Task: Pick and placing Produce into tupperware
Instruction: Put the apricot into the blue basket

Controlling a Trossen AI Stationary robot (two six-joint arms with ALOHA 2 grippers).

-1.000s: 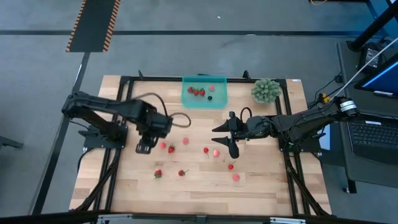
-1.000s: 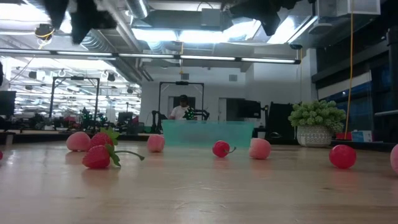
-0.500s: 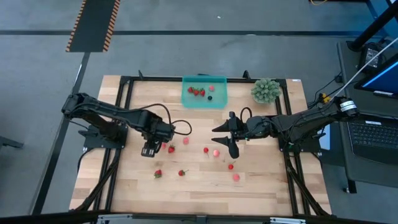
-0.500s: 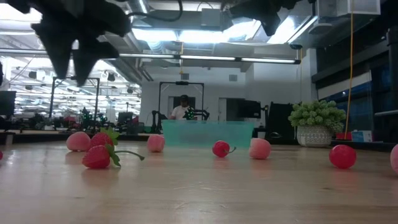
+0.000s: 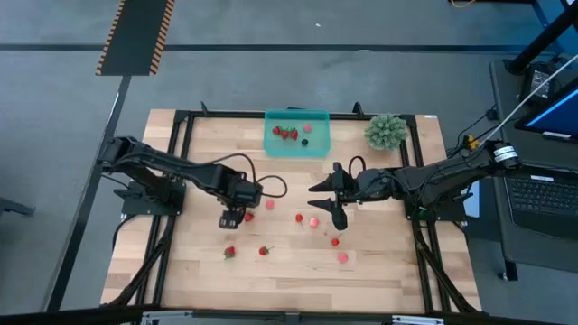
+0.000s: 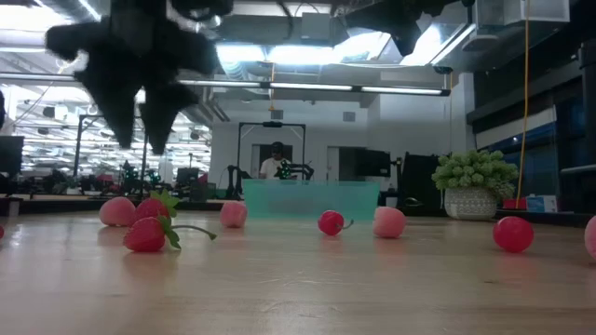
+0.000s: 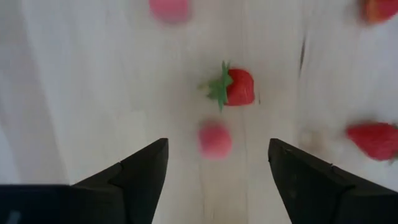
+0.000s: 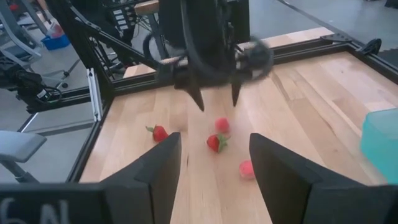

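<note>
The teal tupperware (image 5: 316, 145) stands at the table's far edge with several red and dark pieces of produce in it. More red and pink produce lies loose on the wooden table. My left gripper (image 7: 217, 143) points down, open, a little above a pink piece (image 7: 214, 140); its fingers stand either side of that piece without touching it. A red strawberry with a green top (image 7: 237, 87) lies just beyond. In the high view my left gripper (image 5: 230, 218) covers the pink piece. My right gripper (image 5: 330, 200) hovers open over the table's middle right.
A spiky green plant ball (image 5: 386, 131) sits at the far right corner. Loose produce: two red strawberries (image 5: 229, 252) near the front left, red and pink pieces (image 5: 313, 221) under my right gripper, others (image 5: 343, 256) nearer the front. Black frame rails border the table.
My left gripper has come down toward the table and shifted toward the table's right, ending over the pink piece beside the red strawberry. Its fingers have spread wider. No produce has moved.
</note>
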